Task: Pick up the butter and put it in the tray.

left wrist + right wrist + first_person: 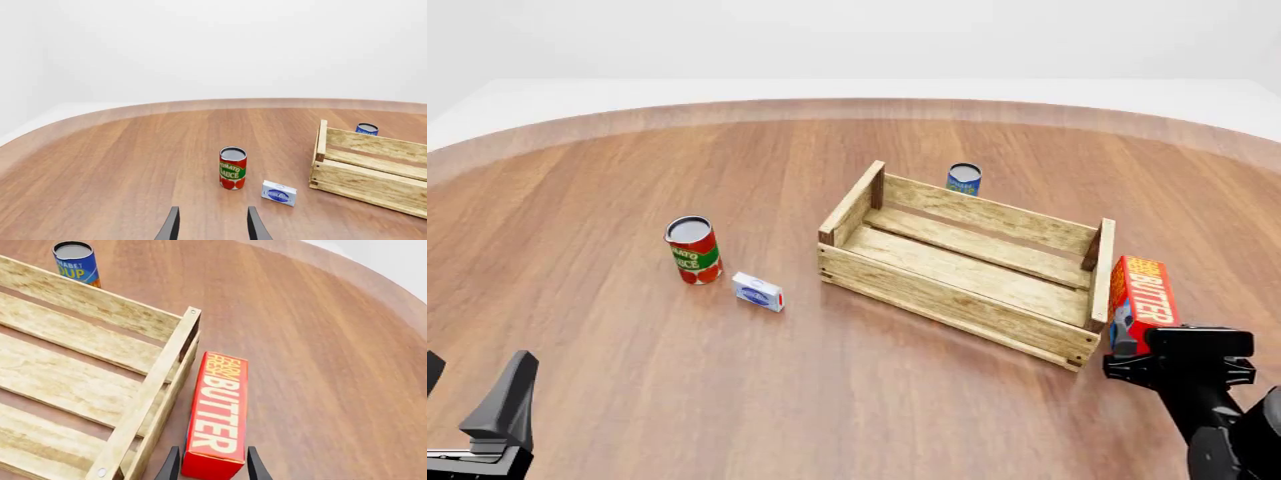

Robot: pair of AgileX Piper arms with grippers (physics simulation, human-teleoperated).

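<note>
The butter [1142, 288] is a red-orange carton with white "BUTTER" lettering, lying on the table just outside the right end of the tray [961, 300]. In the right wrist view the butter [217, 410] lies alongside the tray's end wall [150, 405]. My right gripper [212, 467] is open, with one finger on each side of the carton's near end; it also shows in the front view [1144, 350]. My left gripper [474, 390] is open and empty near the table's front left. The tray is a light wooden slat crate and holds nothing.
A tomato sauce can [693, 250] and a small white-blue box [757, 292] stand left of the tray. A blue soup can [964, 179] stands behind the tray's far wall. In the left wrist view the can [232, 168] and box [279, 193] lie ahead of the fingers.
</note>
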